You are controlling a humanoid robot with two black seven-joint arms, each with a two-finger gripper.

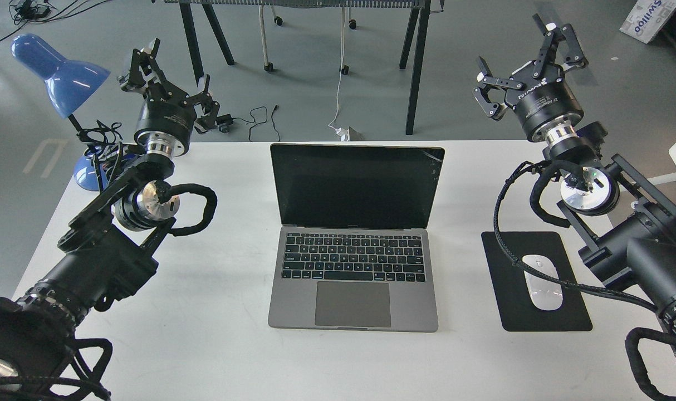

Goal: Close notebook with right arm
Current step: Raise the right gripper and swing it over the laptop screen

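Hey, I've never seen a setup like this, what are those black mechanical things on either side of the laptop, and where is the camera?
The single picture comes from the robot's own head, looking down at a white table. The black things are its two arms. Each ends in a two-fingered tool: the left tool and the right tool are both raised, open and empty. On the table lie an open notebook with a dark screen, a black mouse pad with a white mouse, and a blue lamp at the far left corner. Nothing is held.
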